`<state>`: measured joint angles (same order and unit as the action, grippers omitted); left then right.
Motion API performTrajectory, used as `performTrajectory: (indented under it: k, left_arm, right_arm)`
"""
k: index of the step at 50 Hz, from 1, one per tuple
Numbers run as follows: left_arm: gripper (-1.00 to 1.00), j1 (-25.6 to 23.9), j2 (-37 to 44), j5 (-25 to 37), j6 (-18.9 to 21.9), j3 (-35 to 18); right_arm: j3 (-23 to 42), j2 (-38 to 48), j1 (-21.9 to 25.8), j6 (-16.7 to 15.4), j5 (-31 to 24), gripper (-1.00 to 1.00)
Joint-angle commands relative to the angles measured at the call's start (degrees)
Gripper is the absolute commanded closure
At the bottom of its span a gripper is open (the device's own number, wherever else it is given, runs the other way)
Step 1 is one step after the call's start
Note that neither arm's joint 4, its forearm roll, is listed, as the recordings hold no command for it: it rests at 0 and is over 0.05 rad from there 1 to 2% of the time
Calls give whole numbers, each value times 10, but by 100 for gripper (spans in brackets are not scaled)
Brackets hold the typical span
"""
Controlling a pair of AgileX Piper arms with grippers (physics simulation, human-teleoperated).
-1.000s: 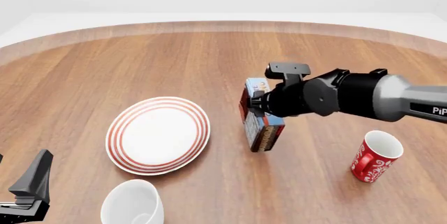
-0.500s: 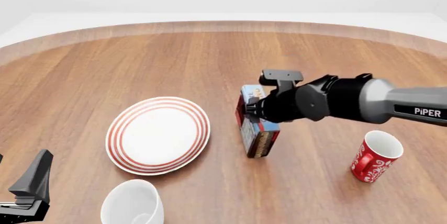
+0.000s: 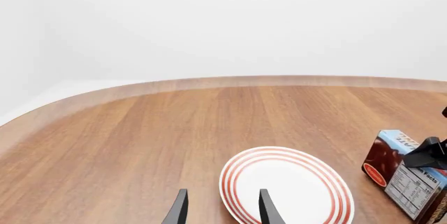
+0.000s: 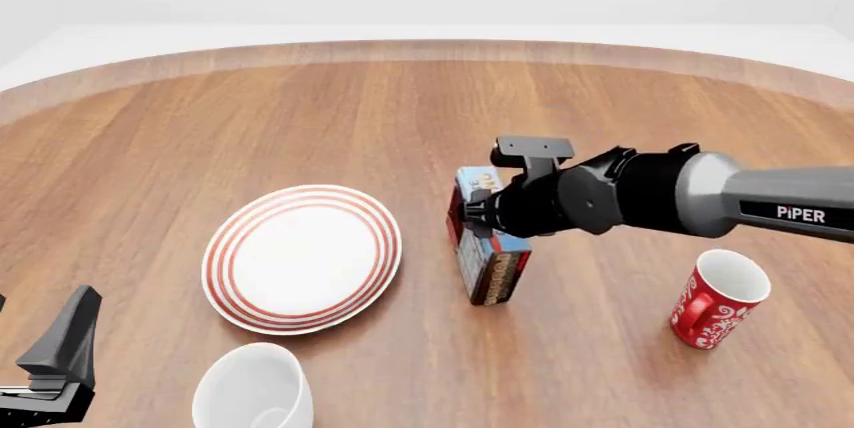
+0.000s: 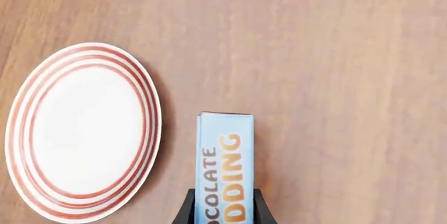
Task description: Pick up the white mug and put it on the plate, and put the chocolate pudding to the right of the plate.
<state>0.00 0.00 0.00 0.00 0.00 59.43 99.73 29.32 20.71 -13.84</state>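
The white mug (image 4: 254,388) stands upright at the near edge, just in front of the plate (image 4: 302,256). The red-ringed plate also shows in the left wrist view (image 3: 286,187) and the right wrist view (image 5: 80,130). My right gripper (image 4: 483,216) is shut on the chocolate pudding (image 4: 487,248), held on edge and tilted just right of the plate. I cannot tell whether the carton touches the table. Its light blue face shows between my fingers (image 5: 225,150). My left gripper (image 3: 222,211) is open and empty at the near left, apart from the mug.
A red mug with white swirls (image 4: 714,298) stands tilted at the right, near the right arm's forearm. The table's straight far edge (image 4: 427,48) runs across the back.
My right gripper has carried the pudding carton leftward, closer to the plate, and slightly lower. The left gripper, plate and both mugs have not moved.
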Motion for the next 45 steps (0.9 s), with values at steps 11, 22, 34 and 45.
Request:
performTrajectory:
  k: [11,22,34,45]
  left_arm:
    - [-100,0,0,0,0,0]
    - [-100,0,0,0,0,0]
    - [-100,0,0,0,0,0]
    - [-100,0,0,0,0,0]
  right_arm:
    - [-1,-12,-11,-2,-8,-100]
    - [4,-35,-7,-15,-15,-100]
    - [6,-66,-12,-37,-24,-100]
    - [2,-87,-9,-46,-29,-100]
